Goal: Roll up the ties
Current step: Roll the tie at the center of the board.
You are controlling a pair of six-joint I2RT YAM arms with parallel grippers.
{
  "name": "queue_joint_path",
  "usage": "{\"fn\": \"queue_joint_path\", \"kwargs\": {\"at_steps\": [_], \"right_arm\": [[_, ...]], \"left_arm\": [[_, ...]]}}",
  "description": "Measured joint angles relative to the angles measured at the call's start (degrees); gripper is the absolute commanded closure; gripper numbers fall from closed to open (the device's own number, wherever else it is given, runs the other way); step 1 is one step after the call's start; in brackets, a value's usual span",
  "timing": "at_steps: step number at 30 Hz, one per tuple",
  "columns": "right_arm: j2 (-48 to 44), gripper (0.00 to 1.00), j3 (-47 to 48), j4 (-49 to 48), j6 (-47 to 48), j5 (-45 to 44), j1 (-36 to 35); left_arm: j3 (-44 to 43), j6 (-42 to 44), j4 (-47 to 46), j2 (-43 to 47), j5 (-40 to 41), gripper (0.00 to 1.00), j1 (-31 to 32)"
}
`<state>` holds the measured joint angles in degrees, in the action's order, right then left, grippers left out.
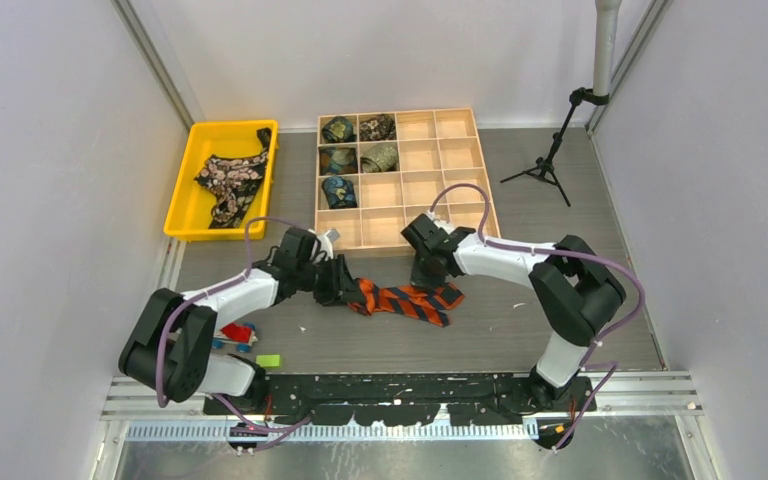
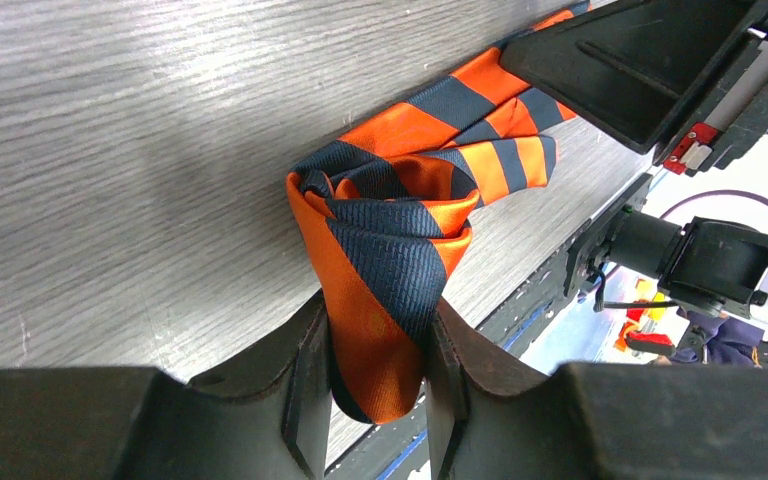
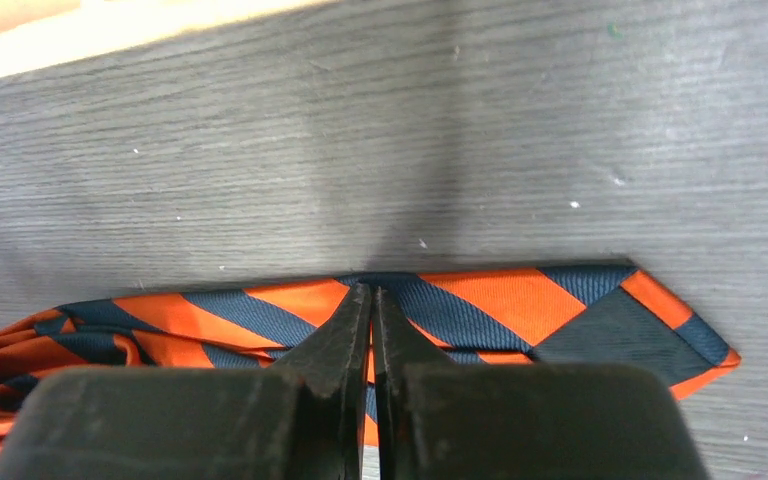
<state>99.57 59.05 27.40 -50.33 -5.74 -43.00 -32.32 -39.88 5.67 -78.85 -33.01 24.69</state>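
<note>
An orange-and-dark-blue striped tie (image 1: pixel 407 300) lies on the grey table between my two arms. Its left end is wound into a loose roll (image 2: pixel 390 215). My left gripper (image 2: pixel 375 390) is shut on that roll, with fabric squeezed between both pads. My right gripper (image 3: pixel 371 295) is shut, its tips resting on the far edge of the flat tie (image 3: pixel 520 305) near the pointed wide end. Whether it pinches fabric I cannot tell. A black tie with pink flowers (image 1: pixel 230 180) lies in the yellow bin (image 1: pixel 185 205). Several rolled ties (image 1: pixel 360 145) sit in the wooden box's left compartments.
The wooden divided box (image 1: pixel 460 170) stands just behind the grippers. A small black tripod (image 1: pixel 545 165) is at the back right. Small coloured toy blocks (image 1: pixel 238 335) and a green block (image 1: pixel 268 360) lie near the left arm's base. White walls close in both sides.
</note>
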Motion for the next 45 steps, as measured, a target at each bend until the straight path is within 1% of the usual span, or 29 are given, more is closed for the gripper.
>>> {"fn": "queue_joint_path", "kwargs": {"at_steps": [5, 12, 14, 17, 20, 24, 29, 37, 45], "right_arm": [[-2.3, 0.91, -2.5, 0.4, -3.3, -1.0, -2.5], [-4.5, 0.91, -3.4, 5.6, -6.2, -1.3, -7.5], [-4.7, 0.91, -1.9, 8.8, -5.7, -2.5, -7.5], [-4.8, 0.91, 2.9, 12.6, -4.2, -4.8, -7.3], [-5.4, 0.91, 6.7, 13.1, -3.1, -5.8, -7.1], [-6.6, 0.9, 7.6, 11.0, -2.5, -5.2, -7.5], [-5.9, 0.91, 7.9, 6.0, -2.5, -2.6, -9.8], [2.6, 0.91, 10.3, -4.1, -3.0, 3.8, -11.7], [8.1, 0.91, 11.3, -9.4, -4.3, 8.3, -12.8]], "left_arm": [[0.0, 0.1, 2.1, 2.7, 0.1, 0.73, 0.0], [0.2, 1.4, 4.5, 4.1, 0.9, 0.73, 0.0], [0.2, 1.7, 5.3, 4.1, 1.5, 0.73, 0.0], [0.2, 2.7, 7.2, 4.5, 2.9, 0.73, 0.0], [0.2, 4.0, 9.5, 5.8, 4.9, 0.73, 0.1], [-0.4, 5.5, 13.3, 7.5, 8.4, 0.73, 0.8], [-2.1, 6.4, 17.1, 7.9, 13.7, 0.74, 2.8], [-4.7, 6.9, 20.6, 7.9, 21.0, 0.74, 6.6], [-6.1, 6.9, 22.8, 7.9, 25.5, 0.76, 8.7]]}}
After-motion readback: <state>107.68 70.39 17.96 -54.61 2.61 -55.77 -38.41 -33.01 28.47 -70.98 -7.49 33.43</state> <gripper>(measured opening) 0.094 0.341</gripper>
